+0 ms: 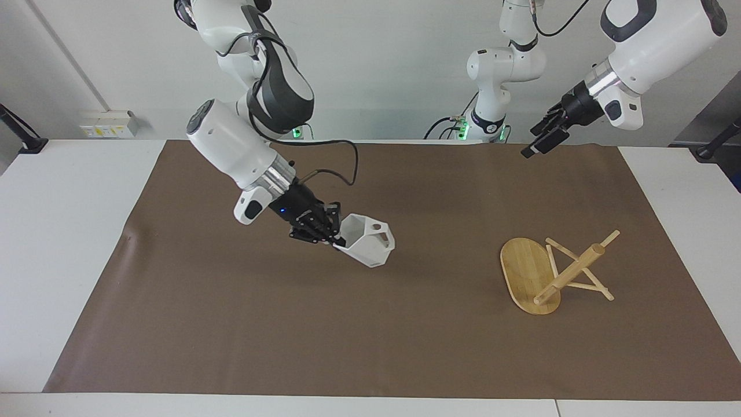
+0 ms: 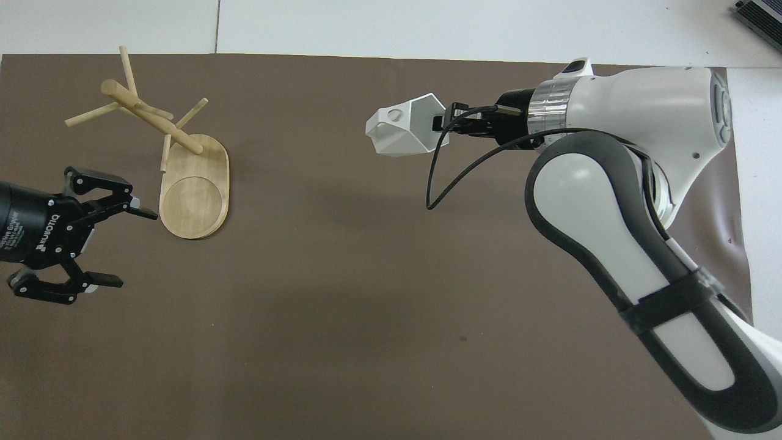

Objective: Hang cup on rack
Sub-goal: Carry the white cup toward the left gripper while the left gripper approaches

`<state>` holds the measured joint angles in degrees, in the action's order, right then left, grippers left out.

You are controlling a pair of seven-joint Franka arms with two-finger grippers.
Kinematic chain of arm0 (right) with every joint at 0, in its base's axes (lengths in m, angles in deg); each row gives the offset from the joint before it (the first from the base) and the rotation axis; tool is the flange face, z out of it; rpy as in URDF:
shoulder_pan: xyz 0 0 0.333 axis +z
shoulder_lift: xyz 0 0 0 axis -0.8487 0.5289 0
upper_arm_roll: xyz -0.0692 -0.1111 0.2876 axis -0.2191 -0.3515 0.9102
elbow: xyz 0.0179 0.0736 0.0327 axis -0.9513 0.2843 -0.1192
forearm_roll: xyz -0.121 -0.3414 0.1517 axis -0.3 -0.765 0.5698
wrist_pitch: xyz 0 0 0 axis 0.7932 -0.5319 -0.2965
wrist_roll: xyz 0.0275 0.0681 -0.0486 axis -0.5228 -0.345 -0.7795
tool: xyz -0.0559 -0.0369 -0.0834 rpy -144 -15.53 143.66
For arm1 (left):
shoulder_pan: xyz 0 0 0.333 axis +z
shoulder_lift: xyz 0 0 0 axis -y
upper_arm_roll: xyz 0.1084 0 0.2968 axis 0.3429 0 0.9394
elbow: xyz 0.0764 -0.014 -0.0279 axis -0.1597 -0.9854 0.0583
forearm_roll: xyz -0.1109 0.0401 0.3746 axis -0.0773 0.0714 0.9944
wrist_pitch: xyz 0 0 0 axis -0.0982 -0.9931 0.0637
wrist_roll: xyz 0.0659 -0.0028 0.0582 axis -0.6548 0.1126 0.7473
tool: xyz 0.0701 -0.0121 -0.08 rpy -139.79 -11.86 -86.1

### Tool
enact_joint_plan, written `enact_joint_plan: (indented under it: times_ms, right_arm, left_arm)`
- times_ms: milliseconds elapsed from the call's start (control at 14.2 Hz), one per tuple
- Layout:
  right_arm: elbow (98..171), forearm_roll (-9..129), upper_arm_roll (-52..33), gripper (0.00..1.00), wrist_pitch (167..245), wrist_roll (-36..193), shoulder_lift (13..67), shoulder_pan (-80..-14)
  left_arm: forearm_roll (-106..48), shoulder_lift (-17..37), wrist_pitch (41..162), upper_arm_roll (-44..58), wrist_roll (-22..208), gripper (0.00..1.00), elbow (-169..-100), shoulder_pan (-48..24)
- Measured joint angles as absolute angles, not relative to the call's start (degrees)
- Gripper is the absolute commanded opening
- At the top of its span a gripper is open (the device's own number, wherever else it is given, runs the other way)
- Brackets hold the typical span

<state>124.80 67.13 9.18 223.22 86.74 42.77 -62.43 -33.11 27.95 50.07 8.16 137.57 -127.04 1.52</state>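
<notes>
While you read the facing view from its left edge, your right gripper [image 1: 329, 230] comes first: it is clamped on the rim of the cup [image 1: 366, 240], which hangs tilted in the air above the brown mat [image 1: 347, 336], well apart from the rack [image 1: 550, 272] and on the side of it toward the right arm's end of the tabletop [image 1: 58, 243]. You hold the cup by the rim wall away from the handle, so the pierced handle [image 2: 387, 118] leads toward the rack; that looks deliberate, since it leaves the hole free to take a peg.

Next comes the rack itself. It is upright: its oval base [image 1: 524, 272] lies flat on the mat and the central post [image 1: 570, 272] rises above it with the pegs [image 1: 579, 284] splayed against it. The pegs angle upward as it stands, so I judge you can hang the cup without moving the rack first.

Your left gripper [image 1: 544, 138] hovers, jaws apart, over the mat's edge on the robots' side of the rack, toward the left arm's end. In the overhead view its spread fingers [image 2: 104, 201] sit just beside the base, though it is raised and touches nothing.
</notes>
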Motion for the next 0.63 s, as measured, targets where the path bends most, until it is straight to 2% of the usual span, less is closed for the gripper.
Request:
enact_joint_plan:
  times_ms: [282,634]
  right_arm:
    - [124.75,75.72,17.16,0.00,228.27,86.76,42.37,-62.27]
    - [124.78,76.69,24.63,0.00,230.40,86.75,42.33,-62.25]
  left_arm:
    - [-42.79,26.97,51.45,8.31,145.41,1.00,-128.81,4.20]
    - [-53.94,25.53,58.96,8.25,150.24,1.00,-131.17,5.07]
